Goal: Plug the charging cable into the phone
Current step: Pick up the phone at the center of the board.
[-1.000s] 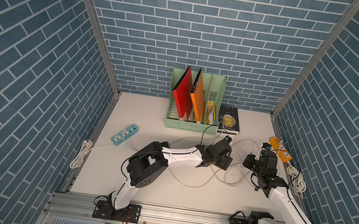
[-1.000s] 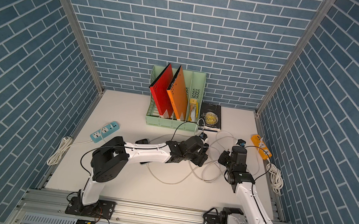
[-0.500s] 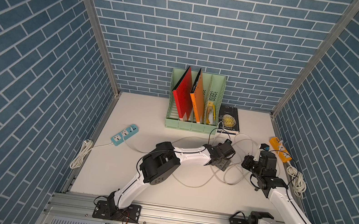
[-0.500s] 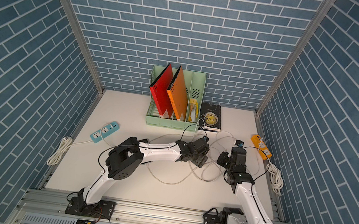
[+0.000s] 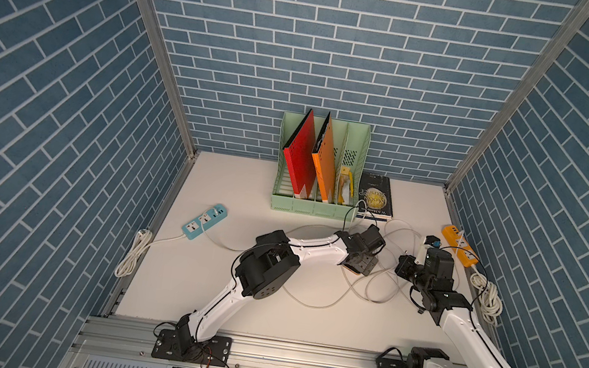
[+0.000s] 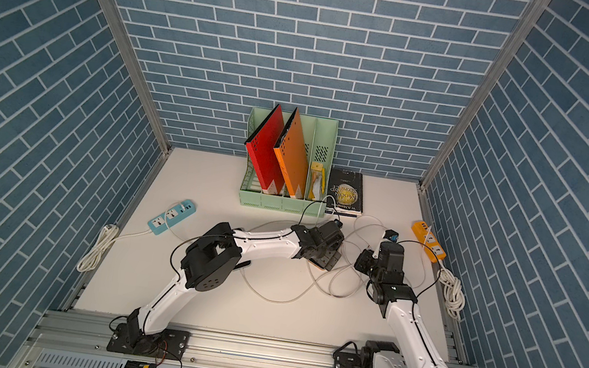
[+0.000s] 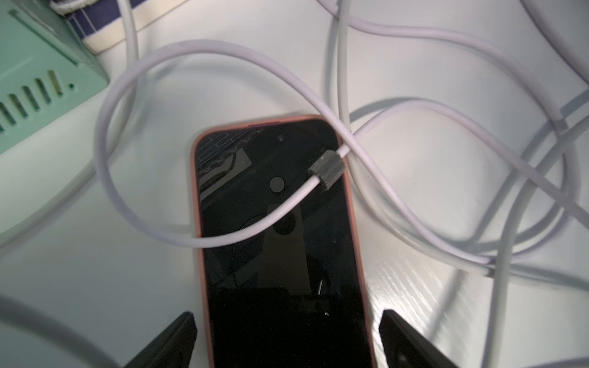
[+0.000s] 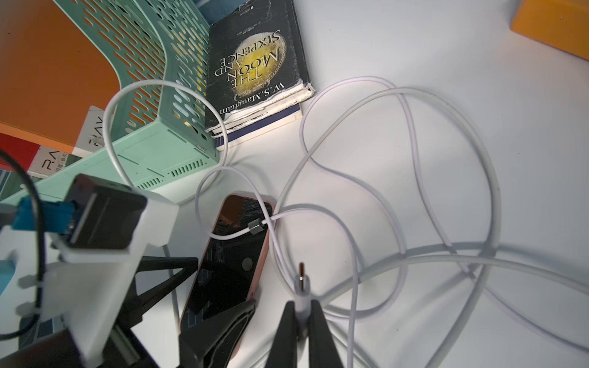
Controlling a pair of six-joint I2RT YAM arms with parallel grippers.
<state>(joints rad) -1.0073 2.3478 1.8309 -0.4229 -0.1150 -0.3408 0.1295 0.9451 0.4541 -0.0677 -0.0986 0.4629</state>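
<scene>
The phone lies flat on the table with its dark screen up, in a pink case; both wrist views show it. My left gripper is open, with one finger on each side of the phone's lower end and a gap to each edge. A loop of the white charging cable crosses the screen, carrying a grey band. My right gripper is shut on the cable's plug, just to the right of the phone, and the metal tip points past its side.
A green file rack with a red folder and an orange folder stands at the back, a dark book beside it. An orange power strip lies far right, a blue one left. Cable loops cover the middle.
My left gripper's jaws have spread wider and it has settled lower over the phone, while that arm's elbow swung right. The right gripper has barely moved and still holds the plug.
</scene>
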